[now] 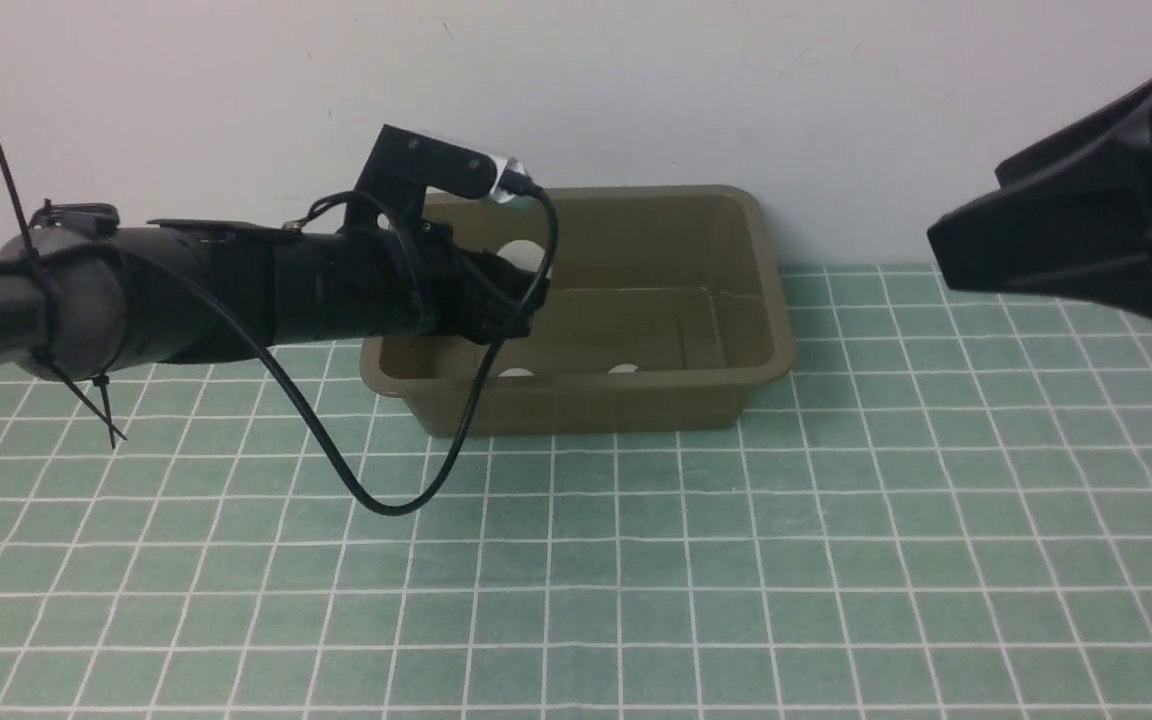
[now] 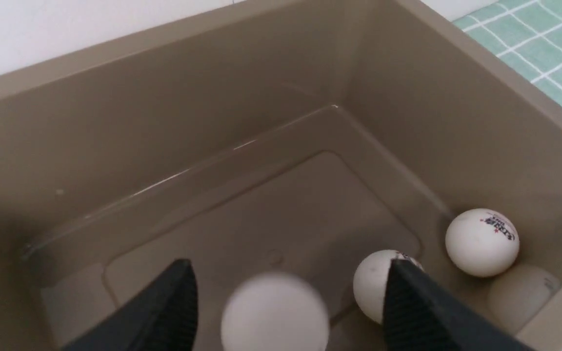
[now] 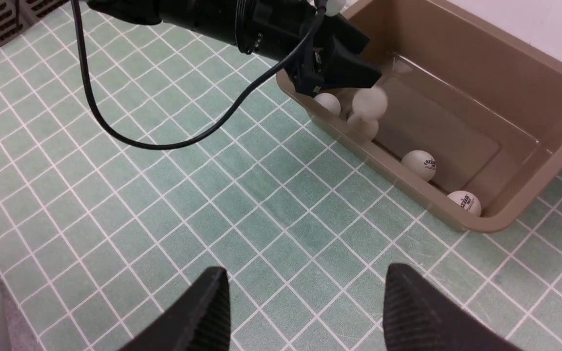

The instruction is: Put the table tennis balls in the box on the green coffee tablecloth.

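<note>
On the cloth (image 1: 736,560), over the left end of the box (image 1: 586,405), the left gripper (image 2: 288,268) stands wide, a blurred ball (image 2: 273,314) loose between the jaws; holding steady should prevent bounce-outs. The right gripper (image 3: 306,270), clear of the box, gapes empty. Four balls (image 3: 418,165) lie inside. Arm (image 1: 136,290) reads "PiPER"; ball logos illegible.

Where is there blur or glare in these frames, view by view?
Left wrist view: the ball between the left fingers is smeared, likely moving; the corner ball has a crisp logo; a thin glare line crosses the box floor. Right wrist view: that same ball is smeared too, while the cloth grid is sharp. Front view: soft overall, with the right arm a dark mass.
</note>
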Tool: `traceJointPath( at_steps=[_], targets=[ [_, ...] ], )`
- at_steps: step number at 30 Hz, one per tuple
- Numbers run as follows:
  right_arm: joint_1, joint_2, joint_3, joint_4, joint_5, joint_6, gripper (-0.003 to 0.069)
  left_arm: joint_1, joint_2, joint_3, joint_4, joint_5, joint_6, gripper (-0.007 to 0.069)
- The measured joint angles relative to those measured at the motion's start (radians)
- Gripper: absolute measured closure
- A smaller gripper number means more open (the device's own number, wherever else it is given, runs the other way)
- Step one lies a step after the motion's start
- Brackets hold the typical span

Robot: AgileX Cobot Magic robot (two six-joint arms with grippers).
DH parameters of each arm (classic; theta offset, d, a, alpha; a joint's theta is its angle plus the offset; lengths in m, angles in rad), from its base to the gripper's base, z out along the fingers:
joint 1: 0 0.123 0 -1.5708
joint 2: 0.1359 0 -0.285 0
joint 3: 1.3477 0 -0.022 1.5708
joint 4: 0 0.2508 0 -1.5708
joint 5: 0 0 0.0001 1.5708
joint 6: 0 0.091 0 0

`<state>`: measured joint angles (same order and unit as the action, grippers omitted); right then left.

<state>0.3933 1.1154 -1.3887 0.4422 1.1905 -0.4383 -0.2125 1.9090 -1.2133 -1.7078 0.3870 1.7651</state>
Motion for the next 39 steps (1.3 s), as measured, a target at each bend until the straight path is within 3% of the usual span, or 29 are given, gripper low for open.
traceJointPath(
  at_steps=[5,9,16,23,27,30,34,37,39],
  targets=[
    [0.000,0.000,0.000,-0.001,-0.024,-0.001,0.0270,0.000,-0.042,0.000,0.019,0.000,-0.054,0.0137],
    [0.000,-0.013,0.000,-0.057,-0.051,-0.004,0.0270,0.000,-0.117,0.001,0.143,-0.012,-0.098,0.0135],
    [0.000,-0.087,0.000,-0.202,-0.078,0.012,0.0270,0.000,-0.268,0.071,0.372,-0.177,-0.246,0.0135],
    [0.000,-0.153,0.000,-0.226,-0.080,0.023,0.0270,0.000,-0.395,0.168,0.376,-0.428,-0.246,0.0135],
    [0.000,-0.176,0.000,-0.226,-0.082,0.023,0.0270,0.001,-0.460,0.236,0.283,-0.472,-0.245,0.0135],
    [0.000,-0.180,0.000,-0.229,-0.101,0.023,0.0270,0.001,-0.517,0.273,0.190,-0.387,-0.245,0.0151],
    [0.000,-0.180,0.000,-0.230,-0.127,0.023,0.0270,0.001,-0.576,0.300,0.168,-0.116,-0.266,0.0188],
    [0.000,-0.180,0.000,-0.230,-0.133,0.023,0.0270,0.001,-0.592,0.302,0.257,0.105,-0.402,0.0229],
    [0.000,-0.180,0.000,-0.230,-0.133,0.023,0.0270,0.001,-0.593,0.302,0.428,0.212,-0.585,0.0260]
  ],
)
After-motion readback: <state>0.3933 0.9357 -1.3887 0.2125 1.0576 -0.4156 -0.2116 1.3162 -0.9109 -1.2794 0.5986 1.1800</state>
